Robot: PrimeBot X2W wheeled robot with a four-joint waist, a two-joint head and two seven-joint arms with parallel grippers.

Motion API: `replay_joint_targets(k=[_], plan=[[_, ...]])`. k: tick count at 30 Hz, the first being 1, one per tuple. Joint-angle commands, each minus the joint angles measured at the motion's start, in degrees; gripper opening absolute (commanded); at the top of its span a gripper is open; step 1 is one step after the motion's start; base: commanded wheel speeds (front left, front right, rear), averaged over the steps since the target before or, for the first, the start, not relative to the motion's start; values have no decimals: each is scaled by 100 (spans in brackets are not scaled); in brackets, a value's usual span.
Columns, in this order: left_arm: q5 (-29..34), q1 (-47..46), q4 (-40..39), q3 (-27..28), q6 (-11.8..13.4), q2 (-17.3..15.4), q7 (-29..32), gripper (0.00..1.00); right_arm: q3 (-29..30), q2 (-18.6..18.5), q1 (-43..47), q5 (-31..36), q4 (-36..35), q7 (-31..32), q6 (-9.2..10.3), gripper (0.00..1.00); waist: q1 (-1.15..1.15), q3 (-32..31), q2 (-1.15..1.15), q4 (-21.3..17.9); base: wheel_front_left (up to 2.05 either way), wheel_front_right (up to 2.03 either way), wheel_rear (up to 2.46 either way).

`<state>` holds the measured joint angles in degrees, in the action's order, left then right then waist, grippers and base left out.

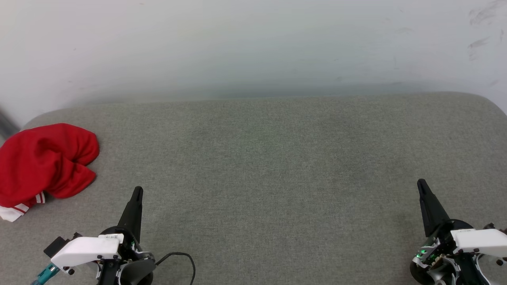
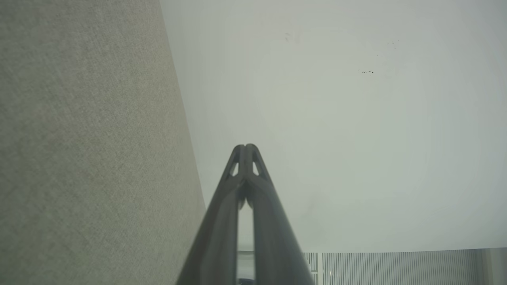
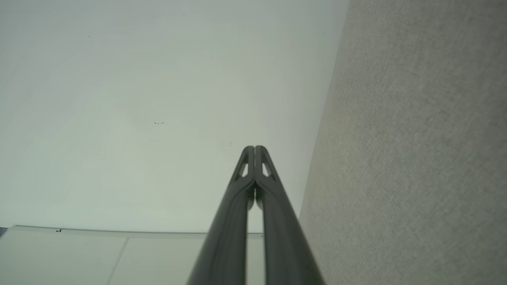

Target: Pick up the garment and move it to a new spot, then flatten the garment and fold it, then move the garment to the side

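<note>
Head view: the shirt [image 1: 43, 162] lies in a crumpled red heap at the left edge of the grey bench [image 1: 269, 166], near its far-left corner, partly cut off by the frame. The heap's long axis runs diagonally, from the near left toward the far right. A white sleeve [image 1: 14, 211] with red-and-white striped trim sticks out at the near-left end. Two rounded red folds point right, toward the middle of the bench. The left gripper [image 1: 137, 191] hovers over the near-left part of the bench, near the shirt but clear of it. Its fingers are pressed together into one dark point aimed at the far edge, with nothing between them. A black cable [image 1: 186, 259] loops beside its wrist. The right gripper [image 1: 421, 184] sits over the near-right part, well apart from the shirt, likewise closed and empty. A white wall [image 1: 253, 43] rises behind the far edge.

Left wrist view: the left gripper [image 2: 246, 147] has both fingertips touching, gripping nothing. The bench [image 2: 79, 150] fabric is on the left, the wall [image 2: 336, 118] is ahead, and a slatted panel [image 2: 396, 267] runs along the bottom.

Right wrist view: the right gripper [image 3: 254, 148] has its tips meeting and is bare. The bench [image 3: 416, 150] is on the right and the wall [image 3: 158, 99] on the left.
</note>
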<state>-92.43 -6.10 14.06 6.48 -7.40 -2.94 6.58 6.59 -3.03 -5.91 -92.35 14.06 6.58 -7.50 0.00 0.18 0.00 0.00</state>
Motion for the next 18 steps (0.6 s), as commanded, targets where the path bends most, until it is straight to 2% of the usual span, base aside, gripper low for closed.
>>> replay_joint_targets(k=[1, 18], plan=[[13, -34, 3, 23, -17, 9, 16, 0, -2, 28, -64, -10, 2, 1, 2, 0, 0, 0, 0, 0, 0, 0, 0], [11, -34, 3, 20, -17, 9, 13, 0, -3, 29, -64, -10, 2, 0, 2, 0, 0, 0, 0, 0, 0, 0, 0]])
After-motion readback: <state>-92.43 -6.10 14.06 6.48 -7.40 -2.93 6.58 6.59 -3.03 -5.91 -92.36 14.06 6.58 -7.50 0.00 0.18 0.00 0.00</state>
